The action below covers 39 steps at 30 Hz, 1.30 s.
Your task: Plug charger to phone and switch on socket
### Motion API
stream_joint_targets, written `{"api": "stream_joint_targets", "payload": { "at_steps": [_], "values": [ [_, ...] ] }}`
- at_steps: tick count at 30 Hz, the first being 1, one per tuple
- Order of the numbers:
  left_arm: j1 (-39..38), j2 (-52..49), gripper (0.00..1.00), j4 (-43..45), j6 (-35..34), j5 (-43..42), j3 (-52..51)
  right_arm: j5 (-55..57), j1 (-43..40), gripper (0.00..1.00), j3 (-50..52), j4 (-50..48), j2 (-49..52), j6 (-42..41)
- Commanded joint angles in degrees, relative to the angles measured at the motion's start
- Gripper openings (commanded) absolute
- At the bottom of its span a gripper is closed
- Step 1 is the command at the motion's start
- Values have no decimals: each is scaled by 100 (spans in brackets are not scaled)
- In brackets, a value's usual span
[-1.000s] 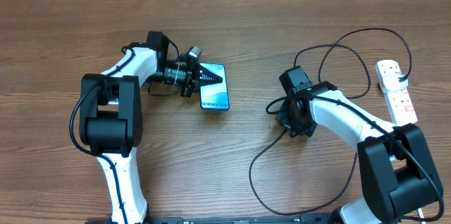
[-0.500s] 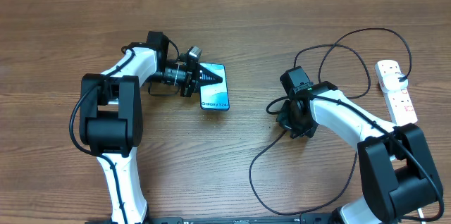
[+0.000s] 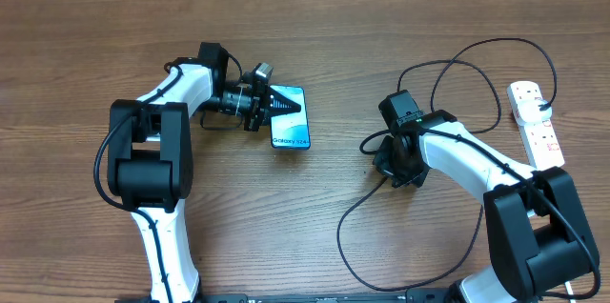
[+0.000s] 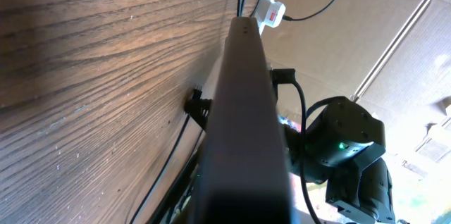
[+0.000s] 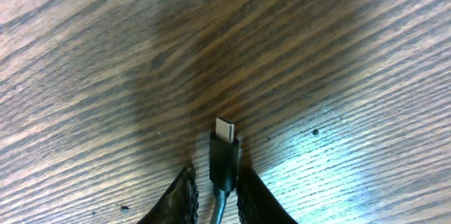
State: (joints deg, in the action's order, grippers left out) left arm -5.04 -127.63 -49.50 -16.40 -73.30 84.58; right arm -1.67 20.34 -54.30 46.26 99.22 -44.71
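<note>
With my right hand (image 5: 215, 183) closing on the charger (image 5: 225, 155) tip just above the table (image 3: 286, 246), and my left hand (image 3: 284, 103) at the phone (image 3: 292, 124), grip unclear, I judged plugging in hand, next carrying the tip toward ten o'clock, aligned with the port.

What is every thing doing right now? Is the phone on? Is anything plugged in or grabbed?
phone: screen lit, facing up, no charger in it.
charger: tip bare and unplugged, not yet pinched.
socket: black plug in it; switches too small to tell on or off.
left end effector: shut on the phone's edge.
right end effector: closing on the charger.
</note>
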Motion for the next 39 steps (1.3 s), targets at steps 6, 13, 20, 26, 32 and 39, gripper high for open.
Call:
{"api": "stream_joint_targets", "payload": {
  "at_steps": [6, 13, 20, 26, 32, 39],
  "values": [
    [-13, 42, 4, 2, -37, -238, 33, -103, 17, 4, 63, 96, 179, 22],
    [-13, 48, 4, 92, 166, -15, 33, -599, 15, 4, -190, 203, 120, 927],
    [-22, 79, 4, 105, 970, -868, 35, -3270, 17, 4, -470, 411, -734, 3788],
    [-24, 79, 4, 184, 1008, -1523, 39, -5248, 17, 4, -470, 756, -1307, 4848],
    [-103, 186, 4, 149, 1045, -1725, 76, -6380, 175, 4, -466, 780, -1349, 5320],
    [-175, 1014, 4, 164, 979, -1720, 76, -6419, 501, 4, -463, 249, -1349, 4745]
  ]
}}
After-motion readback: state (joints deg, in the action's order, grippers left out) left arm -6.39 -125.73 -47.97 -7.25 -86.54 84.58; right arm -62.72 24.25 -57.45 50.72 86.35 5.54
